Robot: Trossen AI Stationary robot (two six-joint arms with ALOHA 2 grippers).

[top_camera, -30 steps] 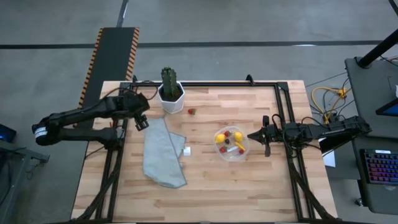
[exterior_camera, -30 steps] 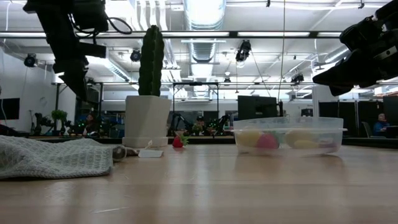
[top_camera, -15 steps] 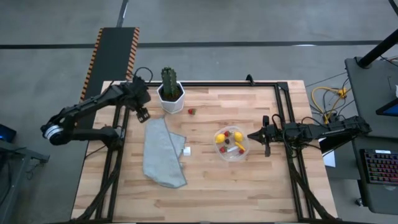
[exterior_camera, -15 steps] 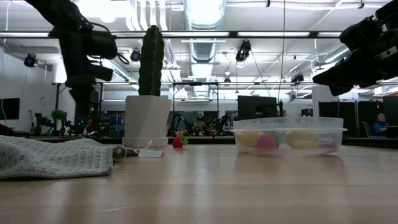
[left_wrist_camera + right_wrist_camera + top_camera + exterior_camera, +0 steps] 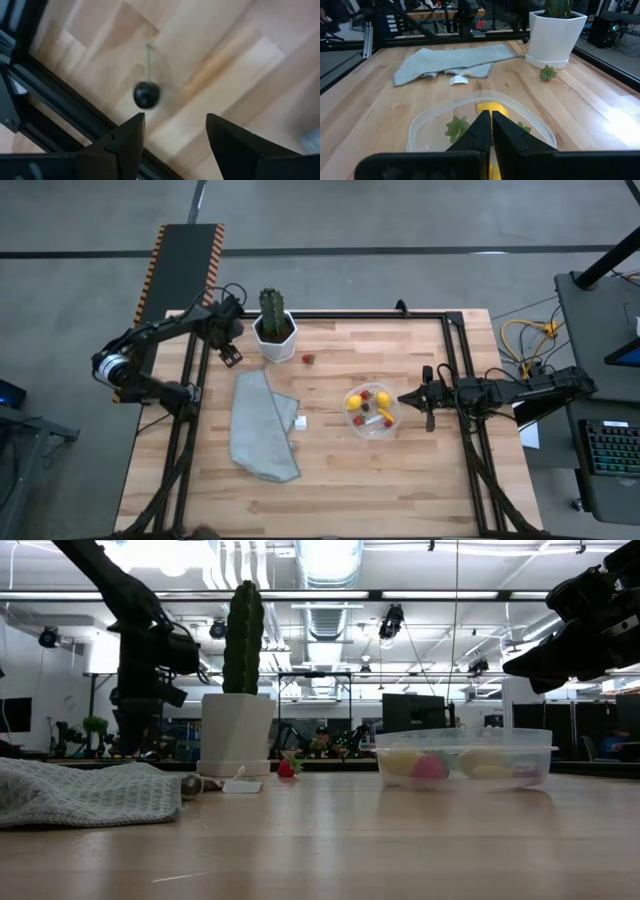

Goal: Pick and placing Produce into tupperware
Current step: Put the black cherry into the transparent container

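Observation:
The clear round tupperware [image 5: 372, 411] stands on the table's right half and holds two yellow lemons [image 5: 383, 399] and some red berries [image 5: 360, 420]. One red strawberry [image 5: 308, 359] lies on the wood near the white pot. In the left wrist view a dark cherry [image 5: 146, 95] with a thin stem lies on the wood by the table's black frame. My left gripper [image 5: 175, 131] is open above it, near the far left corner [image 5: 230, 355]. My right gripper [image 5: 415, 397] is shut and hovers just right of the tub [image 5: 480, 112].
A cactus in a white pot [image 5: 274, 330] stands at the far edge, close to my left gripper. A grey cloth [image 5: 262, 425] lies left of centre with a small flat white tag [image 5: 300, 421] beside it. The black frame rail [image 5: 65, 95] borders the table.
My left gripper has moved toward the table's far edge, nearer the cactus pot, and has come lower while its arm swung round. My right arm has kept still.

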